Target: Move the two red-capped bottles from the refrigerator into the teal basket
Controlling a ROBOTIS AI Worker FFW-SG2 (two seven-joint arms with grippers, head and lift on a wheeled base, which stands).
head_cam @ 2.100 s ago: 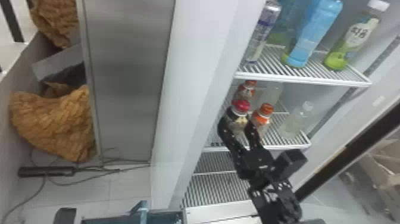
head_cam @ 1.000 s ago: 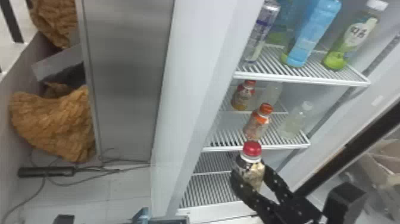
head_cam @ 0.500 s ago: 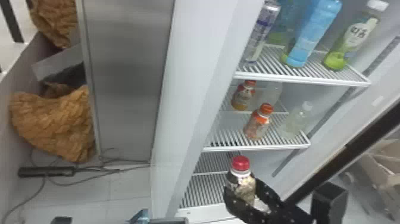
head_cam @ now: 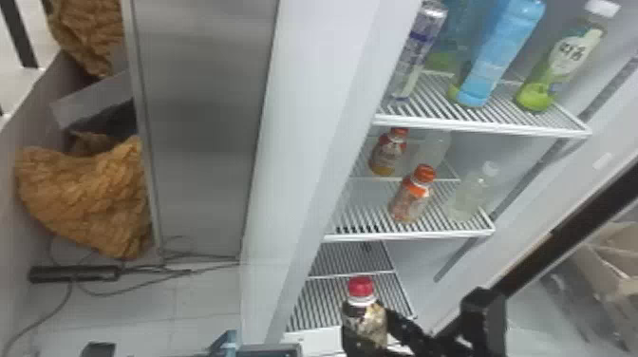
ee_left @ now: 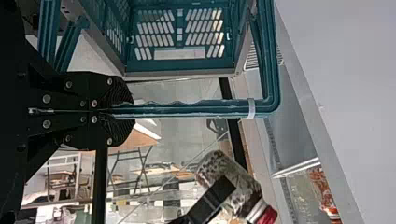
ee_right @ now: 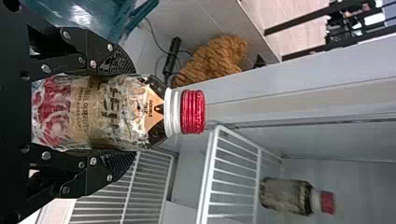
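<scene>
Nearest, with its fingers out of the head view, is the left gripper (head_cam: pixel 98 350); in the left wrist view its fingers (ee_left: pixel 122 95) are pinched together on the handle (ee_left: pixel 187 109) of the teal basket. The basket (head_cam: pixel 268 351) itself sits between six and seven o'clock.

Between five and six o'clock, the right gripper (head_cam: pixel 366 318) has its fingers (ee_right: pixel 119 164) on opposite sides of the held bottle (head_cam: pixel 364 323), gripping it cap up, in front of the low shelves (head_cam: pixel 351 304) and apart from the basket.

Farther in, around three o'clock on the middle shelf (head_cam: pixel 408 233), stand an orange-capped bottle (head_cam: pixel 412 199) and a clear bottle (head_cam: pixel 467 197), with a smaller bottle (head_cam: pixel 389 154) behind. The right wrist view shows a second red-capped bottle (ee_right: pixel 286 196) inside the fridge; which shelf it is on I cannot tell.

On the top shelf (head_cam: pixel 479 126), a can (head_cam: pixel 415 57) is near one o'clock, a blue bottle (head_cam: pixel 501 52) and a green bottle (head_cam: pixel 562 66) about two.
</scene>
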